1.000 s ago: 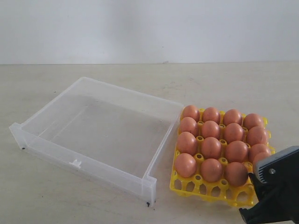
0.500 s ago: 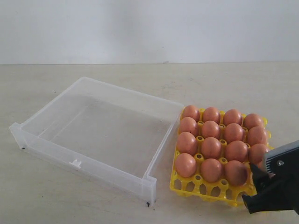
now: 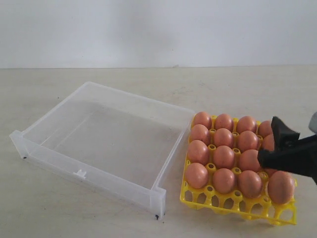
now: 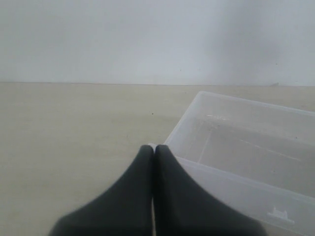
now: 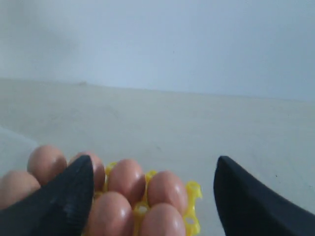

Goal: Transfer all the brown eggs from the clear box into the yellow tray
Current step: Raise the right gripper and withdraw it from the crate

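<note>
The clear box (image 3: 89,171) lies left of centre, and no egg shows inside it. To its right the yellow tray (image 3: 218,201) holds several brown eggs (image 3: 224,156), one of them in the front right corner cell (image 3: 281,187). My right gripper (image 3: 267,139) hovers open over the tray's right side and holds nothing. In the right wrist view its gripper (image 5: 153,162) has its jaws wide apart above the eggs (image 5: 167,189) and the tray (image 5: 193,189). My left gripper (image 4: 153,147) is shut and empty near a corner of the clear box (image 4: 246,157). It is out of the exterior view.
The beige tabletop (image 3: 74,213) runs around the box and the tray. A plain white wall (image 3: 148,29) stands behind. The box's small front tab (image 3: 79,174) faces the near edge.
My right gripper has opened and risen from the tray's front right corner toward the back. An egg it was covering there now shows in the corner cell.
</note>
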{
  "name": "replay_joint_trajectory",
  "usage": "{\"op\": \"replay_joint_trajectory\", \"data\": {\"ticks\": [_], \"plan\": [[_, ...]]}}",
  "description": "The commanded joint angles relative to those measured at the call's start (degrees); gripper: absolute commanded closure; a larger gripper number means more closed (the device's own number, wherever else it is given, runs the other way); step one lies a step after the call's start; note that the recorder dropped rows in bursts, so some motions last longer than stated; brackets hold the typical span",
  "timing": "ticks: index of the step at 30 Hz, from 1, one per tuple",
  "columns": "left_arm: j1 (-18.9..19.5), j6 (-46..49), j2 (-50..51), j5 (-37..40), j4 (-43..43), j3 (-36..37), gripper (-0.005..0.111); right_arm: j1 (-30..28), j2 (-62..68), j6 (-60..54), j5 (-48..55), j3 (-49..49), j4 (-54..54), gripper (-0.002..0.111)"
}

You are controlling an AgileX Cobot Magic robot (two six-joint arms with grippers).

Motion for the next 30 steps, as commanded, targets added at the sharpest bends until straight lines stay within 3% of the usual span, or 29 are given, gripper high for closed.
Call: {"op": "replay_joint_trajectory", "data": {"ticks": [1, 3, 11, 14, 17, 20, 25, 30], "plan": [[-0.2, 0.0, -0.2, 0.0, -0.3, -0.1, 0.111, 0.0, -8.1, -3.4, -1.0, -3.9, 1.9, 0.073], [-0.2, 0.0, -0.2, 0.0, -0.3, -0.1, 0.111, -0.1, -11.8, -11.0, -1.0, -6.5, 2.5, 0.105], [-0.2, 0.0, -0.2, 0.0, -0.3, -0.1, 0.111, -0.1, -17.4, -41.6, 17.7, -23.4, -0.4, 0.109], [-0.2, 0.0, -0.2, 0.0, -0.3, -0.1, 0.111, -0.6, -18.3, -57.6, 30.1, -28.6, 13.0, 0.109], [-0.2, 0.0, -0.2, 0.0, -0.3, -0.1, 0.111, -3.1, -19.3, -72.7, 40.0, -28.3, 30.9, 0.109], [-0.2, 0.0, -0.2, 0.0, -0.3, -0.1, 0.111, -5.4, -21.8, -84.1, 55.4, -26.8, 41.2, 0.109], [-0.2, 0.0, -0.2, 0.0, -0.3, -0.1, 0.111, -6.1, -25.7, -83.5, 78.6, -26.8, 46.2, 0.109], [-0.2, 0.0, -0.2, 0.0, -0.3, -0.1, 0.111, -6.1, -26.9, -79.3, 80.3, -26.5, 46.0, 0.109]]}}
